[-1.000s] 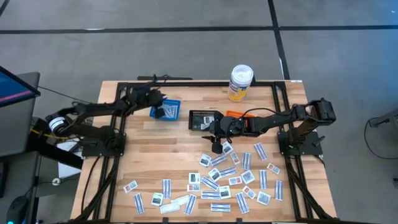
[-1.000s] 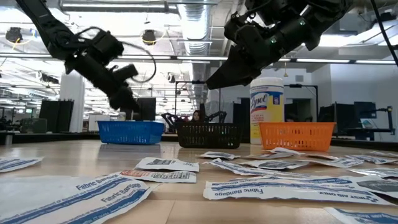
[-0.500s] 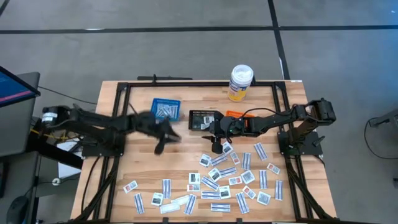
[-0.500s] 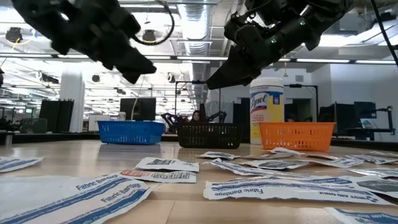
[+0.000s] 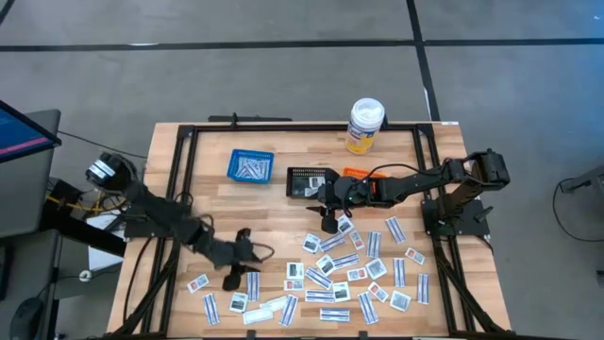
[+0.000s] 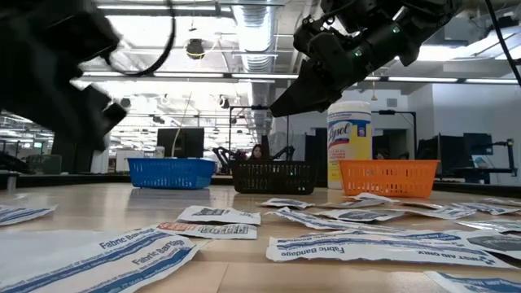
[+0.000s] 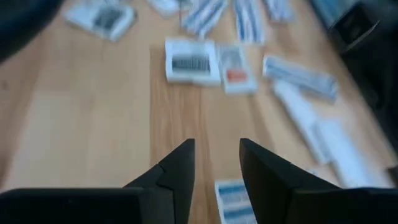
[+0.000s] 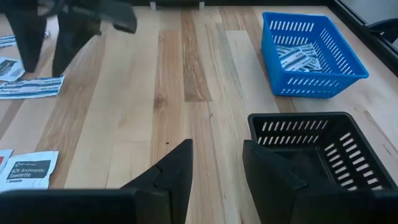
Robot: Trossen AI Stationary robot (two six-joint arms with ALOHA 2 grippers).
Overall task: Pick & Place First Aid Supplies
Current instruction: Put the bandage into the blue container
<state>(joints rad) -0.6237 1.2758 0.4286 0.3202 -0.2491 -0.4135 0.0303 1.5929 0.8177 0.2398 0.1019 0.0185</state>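
Wooden planks make up the desk [image 5: 212, 212], ringed by a black frame on a grey floor. On its left, the left tool [image 5: 234, 267] hangs low over the near-left boards, fingers apart with nothing between them; its wrist view shows a blue-striped packet [image 7: 231, 198] right below the gap and more packets ahead. The first aid supplies [image 5: 330, 274], dozens of flat white packets too many to count exactly, lie scattered over the near half of the desk, from beside this tool across to the right edge.

Three small baskets stand in a row farther back: a blue basket [image 5: 250, 166] with a few strips in it, a black basket [image 5: 308, 181], then an orange basket [image 5: 354, 174] mostly hidden under the right arm. One white bottle [image 5: 365, 126] with a yellow label stands behind them.

The right tool [image 5: 329, 222] hovers by the black basket's near side, just above the far edge of the scattered packets, fingers apart and empty.
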